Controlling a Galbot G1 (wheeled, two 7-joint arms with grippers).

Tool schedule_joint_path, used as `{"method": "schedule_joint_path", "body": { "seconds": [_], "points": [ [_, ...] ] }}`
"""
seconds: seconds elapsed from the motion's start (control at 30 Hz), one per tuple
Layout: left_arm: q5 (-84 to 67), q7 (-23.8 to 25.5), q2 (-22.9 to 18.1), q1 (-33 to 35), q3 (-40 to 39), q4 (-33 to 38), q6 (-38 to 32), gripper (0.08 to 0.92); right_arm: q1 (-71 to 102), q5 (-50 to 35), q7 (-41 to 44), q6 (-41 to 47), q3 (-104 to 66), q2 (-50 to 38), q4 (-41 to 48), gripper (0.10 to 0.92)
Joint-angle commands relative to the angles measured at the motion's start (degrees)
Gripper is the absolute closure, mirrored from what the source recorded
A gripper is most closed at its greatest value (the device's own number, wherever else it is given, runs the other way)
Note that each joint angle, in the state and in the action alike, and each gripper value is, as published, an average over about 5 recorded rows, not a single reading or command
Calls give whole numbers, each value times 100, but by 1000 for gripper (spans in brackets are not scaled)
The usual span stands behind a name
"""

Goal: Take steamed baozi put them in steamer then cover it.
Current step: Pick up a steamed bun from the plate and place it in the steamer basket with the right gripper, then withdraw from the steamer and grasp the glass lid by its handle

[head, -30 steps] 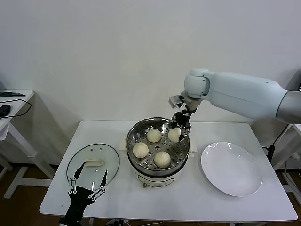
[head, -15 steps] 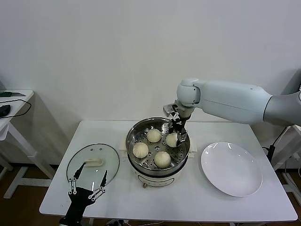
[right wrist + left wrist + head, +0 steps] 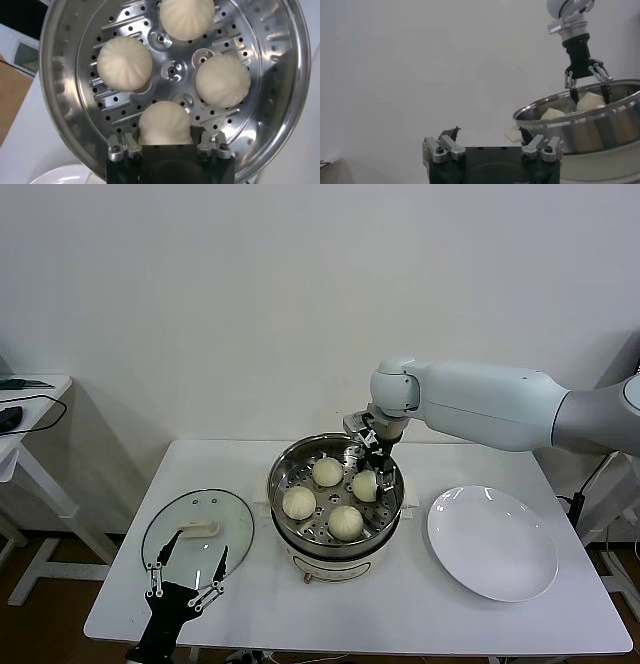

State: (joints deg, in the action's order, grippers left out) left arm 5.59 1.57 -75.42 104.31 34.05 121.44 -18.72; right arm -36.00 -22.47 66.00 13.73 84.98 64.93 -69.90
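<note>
Four steamed baozi sit inside the steamer, which stands in the middle of the desk. The right end effector hangs low inside the steamer, right over the bun nearest the back on the right. Its fingers are spread wide on both sides of that bun, so the bun looks let go and rests on the holey metal floor. The white plate to the right has no buns on it.

So the putting-in step looks done. Only the covering is left.

The cover lies flat on the desk to the left of the steamer. The left end effector waits just in front of it, fingers wide, holding nothing.

Next, the right arm should lift straight up and move away. Then the left end effector should pinch the cover's white handle, carry it over and set it down on the steamer.
</note>
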Motion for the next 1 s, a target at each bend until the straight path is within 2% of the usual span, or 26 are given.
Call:
{"method": "schedule_joint_path", "body": {
  "seconds": [0.03, 0.3, 0.4, 0.5, 0.6, 0.67, 0.77, 0.87, 1.0],
  "points": [
    [7, -5, 13, 6, -3, 1, 10, 177, -47, 68, 20, -25, -38, -80, -115, 218],
    [47, -16, 40, -18, -28, 22, 68, 177, -94, -24, 5, -143, -934, -805, -623, 203],
    [146, -36, 59, -65, -21, 9, 87, 177, -11, -292, -488, -361, -1548, -1275, -892, 203],
    [261, -64, 113, -159, 3, -4, 121, 177, 129, -758, -1802, -813, -1977, -1774, -1241, 203],
    [376, -104, 179, -310, 30, -7, 187, 177, 430, -1191, -3749, -1307, -2203, -2280, -1625, 203],
    [469, -148, 214, -441, 46, -10, 240, 177, 853, -1289, -5040, -1659, -2490, -2575, -1794, 203],
    [629, -228, 245, -647, 56, -42, 329, 177, 1820, -1175, -6535, -2117, -3374, -2906, -1881, 203],
    [799, -292, 269, -832, 41, -119, 399, 177, 3359, -1043, -7453, -2425, -4892, -3079, -1868, 203],
    [1080, -429, 274, -1031, 0, -259, 447, 177, 5644, -789, -7933, -2877, -7210, -3002, -1764, 203]
  ]
}}
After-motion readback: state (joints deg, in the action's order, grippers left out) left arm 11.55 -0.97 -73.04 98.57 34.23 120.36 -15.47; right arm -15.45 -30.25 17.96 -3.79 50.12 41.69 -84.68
